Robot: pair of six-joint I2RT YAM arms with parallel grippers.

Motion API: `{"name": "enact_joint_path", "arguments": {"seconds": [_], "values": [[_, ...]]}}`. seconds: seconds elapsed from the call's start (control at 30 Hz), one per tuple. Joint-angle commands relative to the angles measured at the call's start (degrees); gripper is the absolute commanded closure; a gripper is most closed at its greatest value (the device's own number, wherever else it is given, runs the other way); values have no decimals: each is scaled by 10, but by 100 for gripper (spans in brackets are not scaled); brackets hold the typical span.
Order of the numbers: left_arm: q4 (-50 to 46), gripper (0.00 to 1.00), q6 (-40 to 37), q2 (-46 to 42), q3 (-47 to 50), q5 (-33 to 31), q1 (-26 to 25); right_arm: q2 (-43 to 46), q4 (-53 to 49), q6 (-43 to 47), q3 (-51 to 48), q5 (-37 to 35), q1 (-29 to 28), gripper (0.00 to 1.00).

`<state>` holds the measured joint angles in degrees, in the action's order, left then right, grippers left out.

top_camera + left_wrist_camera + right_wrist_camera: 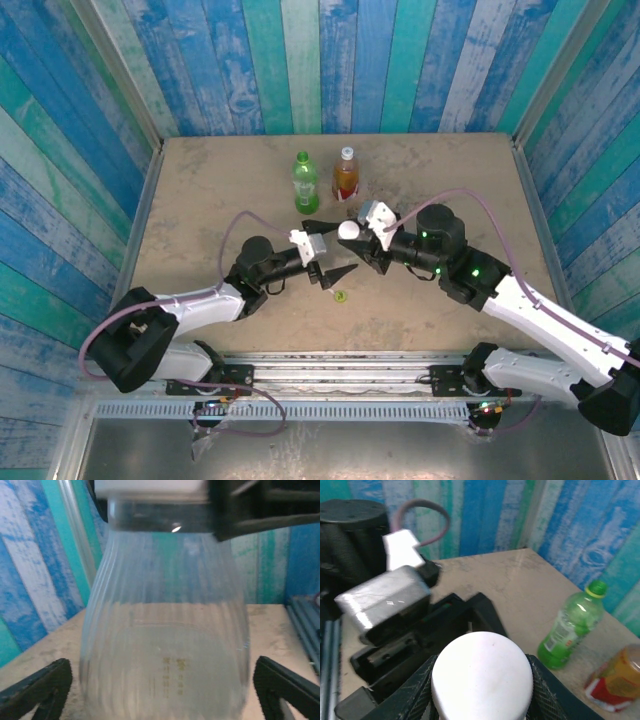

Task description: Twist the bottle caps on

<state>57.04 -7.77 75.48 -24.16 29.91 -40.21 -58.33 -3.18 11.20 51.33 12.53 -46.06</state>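
— Anything hard to make out?
— The clear bottle is blurred, its mouth hidden under the right claw. The amber bottle is cut off at the edge.
— Counts?
— Three bottles; the green bottle stands beside the amber one. One white cap, pinched in the right claw atop the clear bottle. The left claw gapes wide around that bottle, not touching it.

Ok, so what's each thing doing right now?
Green plastic bottle: upright, capped.
Amber-orange plastic bottle with red label: upright, capped.
Clear ribbed plastic bottle: upright, cap on top.
Round white plastic cap: gripped on that bottle.
Right gripper: shut on the cap.
Left gripper: open around the clear bottle.
Small yellow-green round piece: lying loose.
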Motion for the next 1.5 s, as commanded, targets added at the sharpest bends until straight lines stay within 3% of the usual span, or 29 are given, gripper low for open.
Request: {"name": "enact_joint_path", "arguments": {"seconds": [0.0,0.13,0.3,0.5,0.7,1.0,1.47], "values": [[65,6,26,7,32,-72,0,10,33,-34,-20,-89,11,77],[96,6,61,-10,74,-168,0,3,86,-90,-46,-127,71,79],[63,6,78,-33,110,-249,1,-32,139,-108,-49,-165,147,77],[59,6,105,-54,132,-317,0,-136,200,-117,-9,-133,228,77],[46,6,116,-45,125,-330,3,-281,236,-142,81,-90,288,77],[35,6,123,-40,119,-322,20,-452,222,-113,233,-70,318,73],[22,6,126,-43,117,-304,47,-591,190,-94,365,-45,340,64]]}}
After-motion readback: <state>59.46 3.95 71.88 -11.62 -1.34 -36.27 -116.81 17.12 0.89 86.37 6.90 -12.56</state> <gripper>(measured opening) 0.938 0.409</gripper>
